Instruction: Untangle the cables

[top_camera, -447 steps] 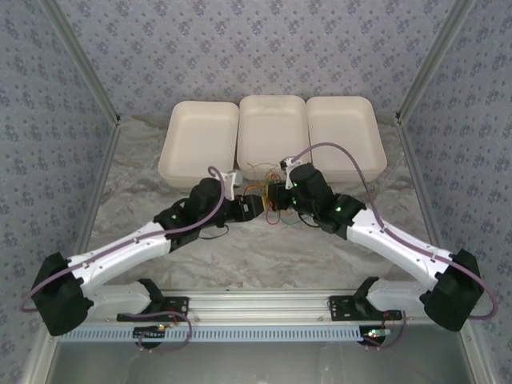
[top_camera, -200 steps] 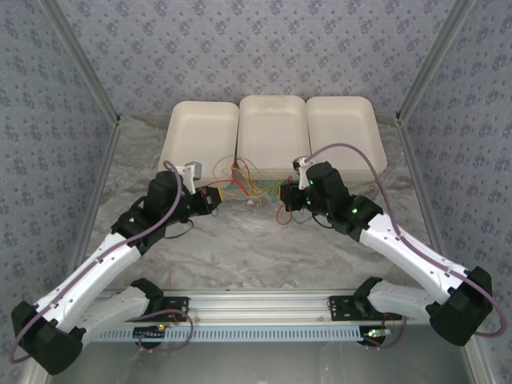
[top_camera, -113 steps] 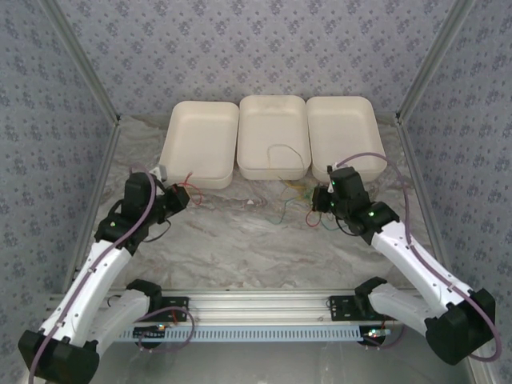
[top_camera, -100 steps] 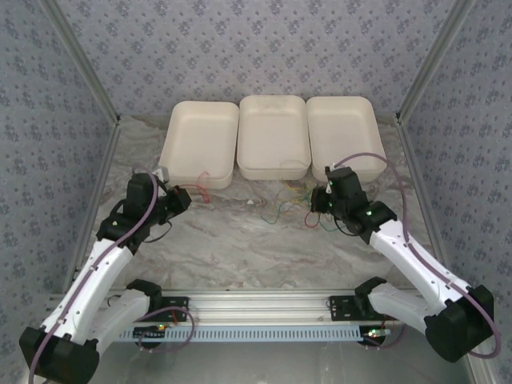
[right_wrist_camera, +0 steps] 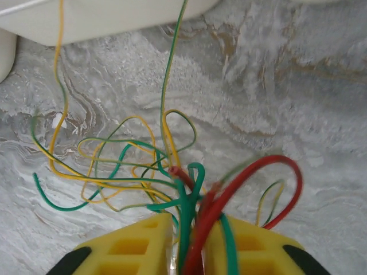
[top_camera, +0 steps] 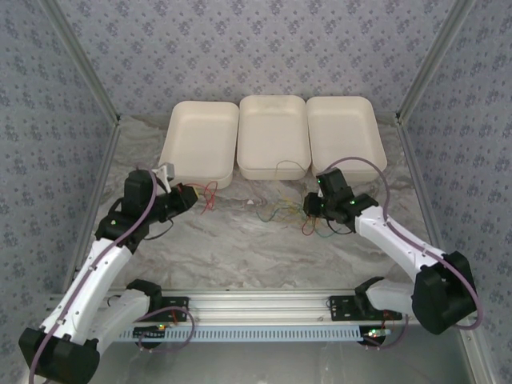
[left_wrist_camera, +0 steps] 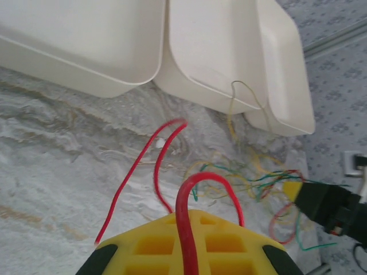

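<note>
Left jaws: pressed together on a red cable (left_wrist_camera: 182, 220), which comes up between the yellow pads (left_wrist_camera: 229, 245) at the bottom edge of the left wrist view.
Red cable: it arches over the pads and its far part bends back in a loop near the middle of that view. From above it shows as a small red loop (top_camera: 208, 194) left of centre, just below the left tray.
Right jaws: slightly open and widening, with red and green strands between the yellow pads (right_wrist_camera: 135, 247) at the bottom of the right wrist view.
Tangle (right_wrist_camera: 123, 166): loose loops of green and yellow-orange wire spread over the marble above and to the left of the right pads, with a red loop curling out to the right. From above it lies at centre (top_camera: 286, 212), well apart from the red cable.
Yellow strand (top_camera: 286, 165): it rises from the tangle and hooks over the front rim of the middle tray.
Trays: three white ones side by side in the upper middle of the top view, left (top_camera: 200, 140), middle (top_camera: 274, 128) and right (top_camera: 344, 132).
Counter (top_camera: 240, 252): grey-white marbled surface.
</note>
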`<state>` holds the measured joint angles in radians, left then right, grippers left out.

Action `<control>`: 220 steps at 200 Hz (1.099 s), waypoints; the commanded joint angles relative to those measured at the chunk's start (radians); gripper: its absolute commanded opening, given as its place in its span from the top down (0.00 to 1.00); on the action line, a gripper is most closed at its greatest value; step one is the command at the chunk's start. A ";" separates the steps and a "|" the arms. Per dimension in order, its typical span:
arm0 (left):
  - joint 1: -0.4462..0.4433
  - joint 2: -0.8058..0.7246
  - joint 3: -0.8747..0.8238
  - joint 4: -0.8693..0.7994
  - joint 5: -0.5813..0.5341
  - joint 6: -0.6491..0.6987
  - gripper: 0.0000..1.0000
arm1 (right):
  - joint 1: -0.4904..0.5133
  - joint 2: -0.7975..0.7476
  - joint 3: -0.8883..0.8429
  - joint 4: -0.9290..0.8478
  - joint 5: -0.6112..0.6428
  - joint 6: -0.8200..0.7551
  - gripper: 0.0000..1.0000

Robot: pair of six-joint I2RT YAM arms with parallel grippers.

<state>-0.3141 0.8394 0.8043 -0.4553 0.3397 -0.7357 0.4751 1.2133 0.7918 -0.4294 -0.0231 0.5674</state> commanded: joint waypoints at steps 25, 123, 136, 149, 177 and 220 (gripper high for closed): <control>-0.006 -0.007 0.025 0.141 0.099 -0.090 1.00 | 0.090 -0.127 0.036 -0.019 -0.013 0.103 0.43; -0.068 0.026 0.008 0.272 0.079 -0.215 1.00 | 0.424 -0.022 0.014 0.545 -0.024 0.308 0.35; -0.075 0.027 0.011 0.267 0.074 -0.215 1.00 | 0.438 0.048 0.034 0.621 -0.041 0.336 0.35; -0.079 0.028 0.011 0.264 0.070 -0.217 1.00 | 0.448 0.105 0.054 0.679 -0.045 0.364 0.35; -0.088 0.021 0.014 0.259 0.067 -0.220 1.00 | 0.454 0.216 0.111 0.732 -0.051 0.402 0.35; -0.094 0.015 0.015 0.248 0.064 -0.218 1.00 | 0.459 0.332 0.184 0.787 -0.073 0.438 0.44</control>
<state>-0.4007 0.8677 0.8036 -0.2276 0.4072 -0.9451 0.9257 1.5063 0.9253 0.2802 -0.0792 0.9642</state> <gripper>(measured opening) 0.084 0.586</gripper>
